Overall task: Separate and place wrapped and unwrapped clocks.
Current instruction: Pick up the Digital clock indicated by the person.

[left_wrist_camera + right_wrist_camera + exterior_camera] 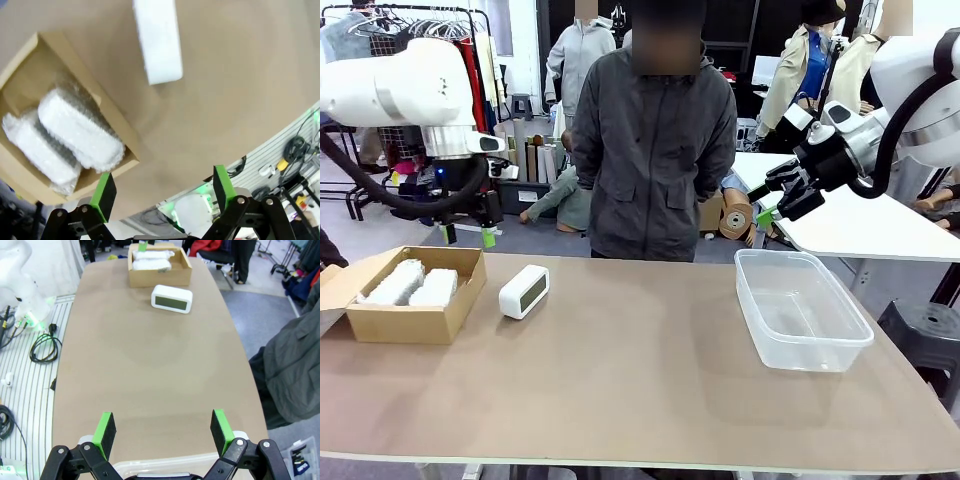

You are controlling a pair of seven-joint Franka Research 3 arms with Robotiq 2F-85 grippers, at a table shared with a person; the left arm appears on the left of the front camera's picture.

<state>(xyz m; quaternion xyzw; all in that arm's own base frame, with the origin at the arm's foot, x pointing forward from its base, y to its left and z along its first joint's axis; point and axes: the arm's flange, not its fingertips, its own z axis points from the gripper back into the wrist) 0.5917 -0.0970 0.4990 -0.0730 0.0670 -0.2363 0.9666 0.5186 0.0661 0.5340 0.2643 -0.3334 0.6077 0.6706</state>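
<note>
Two wrapped clocks (417,284), white lumps in crinkly plastic, lie side by side inside the brown cardboard box (405,322) at the table's left; they show in the left wrist view as wrapped clocks (80,129) and far off as wrapped clocks (154,258). The bare white unwrapped clock (524,291) stands on the table just right of the box, also seen as the unwrapped clock (157,40) and, display facing, the unwrapped clock (172,298). My left gripper (468,233) hangs open above the table by the box's near right corner. My right gripper (782,200) is open, raised above the far edge of the tub.
A clear rectangular plastic tub (800,310) stands empty on the right of the table; its rim (165,462) shows below the right fingers. A person in a grey jacket (655,150) stands at the far side, hands not on the table. A white side table (860,225) lies behind the right arm.
</note>
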